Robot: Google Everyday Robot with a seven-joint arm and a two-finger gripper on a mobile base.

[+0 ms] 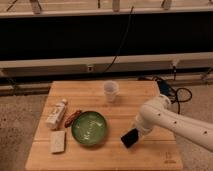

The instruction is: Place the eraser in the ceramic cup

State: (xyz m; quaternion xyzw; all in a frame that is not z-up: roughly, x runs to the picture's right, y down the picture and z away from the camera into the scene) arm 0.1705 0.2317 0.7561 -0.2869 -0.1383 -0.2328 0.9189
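The eraser (129, 139) is a flat black block at the end of my white arm, tilted, at the front right of the wooden table (125, 105). My gripper (134, 134) is shut on it and holds it just above the tabletop, to the right of the green bowl. The ceramic cup (111, 91) is small and whitish. It stands upright at the back middle of the table, well beyond and to the left of the gripper.
A wide green bowl (89, 127) sits left of the eraser. A pale beige block (58, 141), a white bottle lying down (56, 113) and a small red-brown object (73, 117) lie at the table's left. Cables (172, 95) run behind the right edge.
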